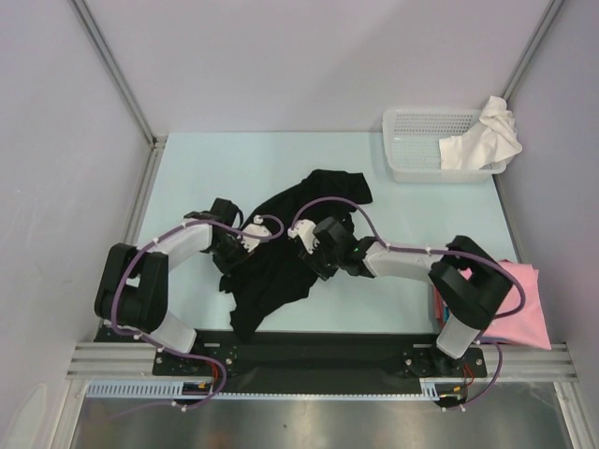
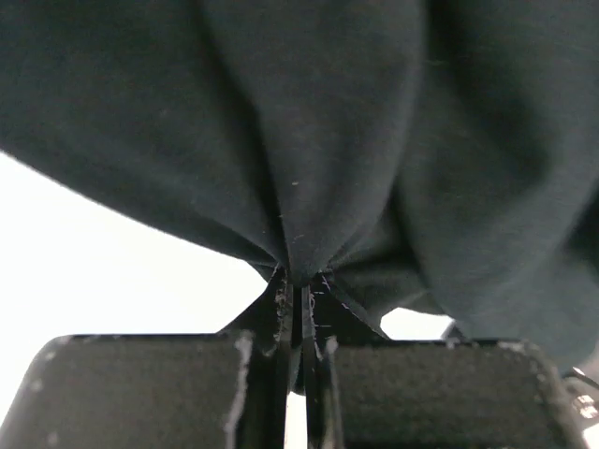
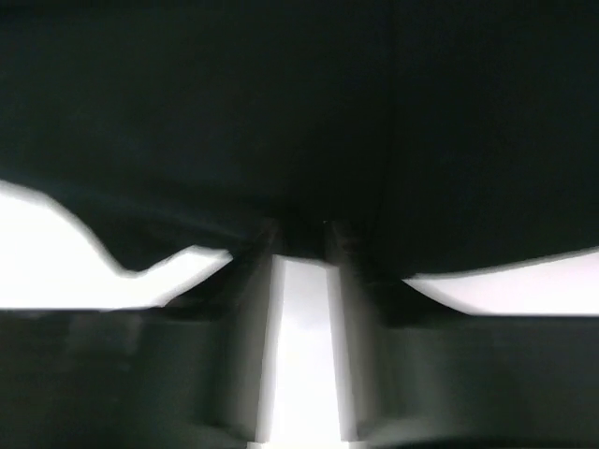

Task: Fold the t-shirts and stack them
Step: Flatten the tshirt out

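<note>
Near centre, left gripper (image 2: 301, 281) pinches black t-shirt (image 1: 281, 271), elbow (image 1: 131, 281) folded back.

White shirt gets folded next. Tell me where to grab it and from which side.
Pinch the bunched peak of the white shirt where it spills over the right rim of the basket, coming down from above; it stands clear of the mesh walls.

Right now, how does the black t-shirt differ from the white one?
The black t-shirt lies crumpled in the middle of the table; the white t-shirt hangs over the right end of the basket. The left gripper is shut on a fold of the black t-shirt; nothing touches the white t-shirt. Both are rumpled and unfolded.
</note>
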Action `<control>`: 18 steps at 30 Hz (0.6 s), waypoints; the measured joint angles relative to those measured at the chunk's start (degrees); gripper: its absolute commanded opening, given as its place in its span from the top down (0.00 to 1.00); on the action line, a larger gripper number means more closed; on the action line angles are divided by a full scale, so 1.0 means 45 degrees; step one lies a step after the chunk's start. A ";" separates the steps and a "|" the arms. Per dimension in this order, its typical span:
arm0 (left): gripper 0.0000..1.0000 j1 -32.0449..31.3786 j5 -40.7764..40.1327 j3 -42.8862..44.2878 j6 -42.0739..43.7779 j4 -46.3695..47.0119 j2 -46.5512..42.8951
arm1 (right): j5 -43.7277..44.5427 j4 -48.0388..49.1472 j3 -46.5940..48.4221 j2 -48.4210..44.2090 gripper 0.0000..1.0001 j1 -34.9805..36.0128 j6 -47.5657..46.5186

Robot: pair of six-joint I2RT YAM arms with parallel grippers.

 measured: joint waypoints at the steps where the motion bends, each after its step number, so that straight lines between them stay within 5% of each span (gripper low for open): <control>1: 1.00 0.0049 -0.0180 0.0044 -0.0068 0.0112 0.0015 | 0.0180 0.0000 0.0194 0.0330 0.93 -0.0019 0.0039; 2: 1.00 0.0121 -0.0330 0.0097 -0.0126 0.0223 0.0044 | 0.0408 -0.0087 0.0461 0.0743 1.00 -0.0068 0.0083; 13: 0.97 0.2628 -0.4279 0.4493 -0.0573 0.3711 0.2982 | 0.1409 -0.0481 0.0928 0.0597 1.00 -0.1787 0.1035; 14: 0.90 0.2671 -0.4478 0.4935 -0.0568 0.3973 0.3274 | 0.1467 -0.0491 0.0835 0.0452 1.00 -0.1923 0.1083; 15: 0.67 0.2696 -0.4707 0.5557 -0.0554 0.4192 0.3716 | 0.1511 -0.0491 0.0704 0.0282 1.00 -0.2035 0.1137; 16: 0.54 0.2691 -0.4789 0.5950 -0.0461 0.4376 0.4022 | 0.1583 -0.0505 0.0578 0.0136 1.00 -0.2166 0.1171; 18: 0.37 0.2662 -0.4867 0.6640 -0.0476 0.4658 0.4532 | 0.1749 -0.0597 0.0452 -0.0024 1.00 -0.2322 0.1263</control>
